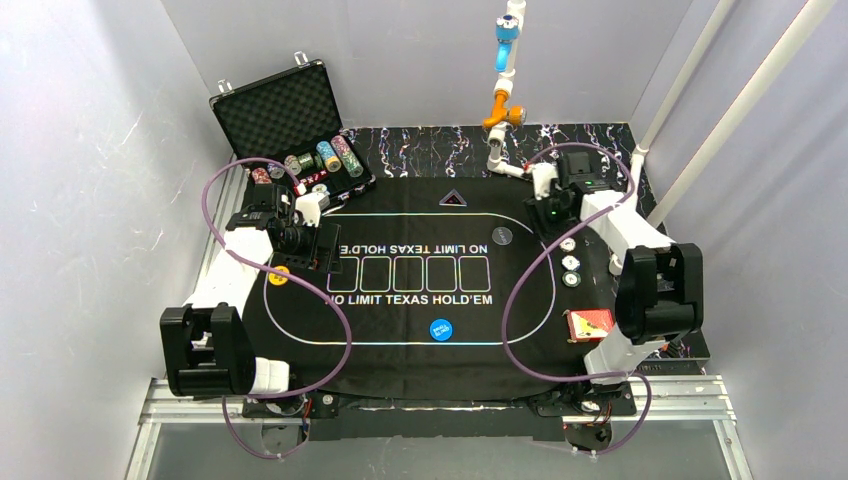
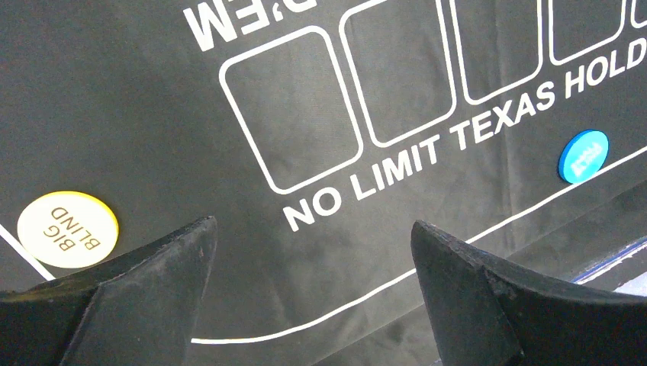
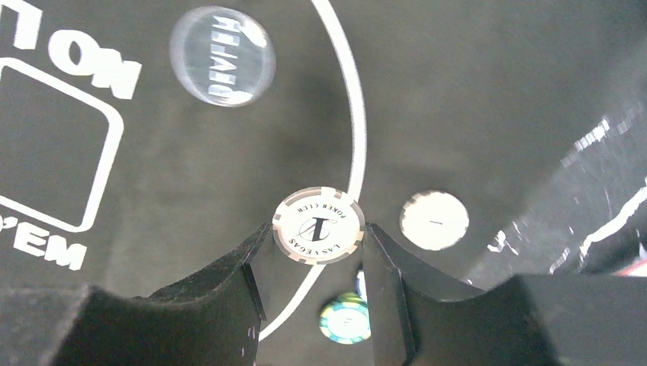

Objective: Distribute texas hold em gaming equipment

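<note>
Nearest us, beside the right arm, the red-backed deck (image 1: 590, 323) lies near the right edge of the black mat (image 1: 400, 325). The blue button (image 1: 440, 328) sits just inside the near curve of the white oval line. A little farther on, at the oval's left end, we see the yellow button (image 2: 67, 229), which reads BIG BLIND.

The left gripper (image 2: 313, 225) hangs over the mat between that button and the row of printed card boxes. Its fingers are spread wide with nothing between them.

On the right, three loose chips (image 1: 571, 262) lie in a short row on the mat, just outside the oval's right end.

Above them is the right gripper (image 3: 317, 229), its two fingers pressed against opposite edges of a striped chip (image 3: 318, 225) marked 1. It holds the chip flat, face up. The chip looks larger than the ones on the mat, so we take it to be lifted clear of the cloth.

Just beyond, inside the oval, lies a pale button (image 3: 222, 56) with blurred lettering.

Farthest away, at the back left corner, the open case (image 1: 270, 110) holds stacked chips (image 1: 325, 158) in its tray.
</note>
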Robot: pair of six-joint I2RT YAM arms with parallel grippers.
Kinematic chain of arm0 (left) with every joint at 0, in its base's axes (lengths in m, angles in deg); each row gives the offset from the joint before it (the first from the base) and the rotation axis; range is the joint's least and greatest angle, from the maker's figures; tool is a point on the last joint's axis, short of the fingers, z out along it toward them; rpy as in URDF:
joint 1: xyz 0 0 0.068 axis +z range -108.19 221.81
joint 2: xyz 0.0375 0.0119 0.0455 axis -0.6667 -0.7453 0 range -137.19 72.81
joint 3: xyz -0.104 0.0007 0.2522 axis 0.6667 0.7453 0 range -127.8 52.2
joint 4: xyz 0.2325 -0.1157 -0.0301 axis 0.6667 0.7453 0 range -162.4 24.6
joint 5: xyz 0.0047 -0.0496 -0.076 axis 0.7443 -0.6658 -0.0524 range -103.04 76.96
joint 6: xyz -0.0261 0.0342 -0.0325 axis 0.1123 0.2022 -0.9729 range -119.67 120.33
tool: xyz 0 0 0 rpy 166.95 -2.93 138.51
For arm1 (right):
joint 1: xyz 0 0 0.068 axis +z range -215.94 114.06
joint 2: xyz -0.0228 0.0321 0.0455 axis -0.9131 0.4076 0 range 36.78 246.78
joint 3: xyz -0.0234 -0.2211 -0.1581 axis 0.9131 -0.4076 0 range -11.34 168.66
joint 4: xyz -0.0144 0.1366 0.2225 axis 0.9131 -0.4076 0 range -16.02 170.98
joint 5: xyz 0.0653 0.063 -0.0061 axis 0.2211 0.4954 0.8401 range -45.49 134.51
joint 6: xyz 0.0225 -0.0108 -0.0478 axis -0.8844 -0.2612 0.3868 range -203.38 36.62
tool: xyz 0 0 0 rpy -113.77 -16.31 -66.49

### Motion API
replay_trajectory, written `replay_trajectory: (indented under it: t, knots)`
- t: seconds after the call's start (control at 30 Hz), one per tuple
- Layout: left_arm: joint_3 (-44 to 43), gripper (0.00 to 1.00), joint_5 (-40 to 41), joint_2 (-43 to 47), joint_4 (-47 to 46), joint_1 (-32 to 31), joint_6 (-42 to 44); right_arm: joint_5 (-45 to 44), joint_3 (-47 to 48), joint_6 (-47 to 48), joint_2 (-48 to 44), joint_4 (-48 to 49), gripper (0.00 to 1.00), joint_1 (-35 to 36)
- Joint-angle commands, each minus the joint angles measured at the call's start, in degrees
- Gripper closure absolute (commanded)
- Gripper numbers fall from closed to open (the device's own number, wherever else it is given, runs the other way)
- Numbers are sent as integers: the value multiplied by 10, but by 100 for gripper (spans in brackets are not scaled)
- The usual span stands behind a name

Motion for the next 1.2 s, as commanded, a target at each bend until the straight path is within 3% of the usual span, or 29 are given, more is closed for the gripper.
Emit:
replay_trajectory:
  t: [0.0, 0.27, 0.6, 0.97, 1.17]
  knots:
    - [-5, 2, -22, -4, 5, 2, -3, -9, 8, 15, -30, 15, 52, 73]
    - [-9, 2, -22, -7, 6, 2, -4, -59, 60, -3, 54, 52, 51, 92]
    - [-11, 2, -23, -12, 11, 2, -1, -52, 142, -30, 147, 61, 48, 88]
    - [-13, 2, -27, -19, 13, 2, 1, -41, 164, -38, 188, 71, 41, 83]
    - [-16, 2, -29, -24, 16, 2, 5, -25, 178, -41, 179, 56, 31, 83]
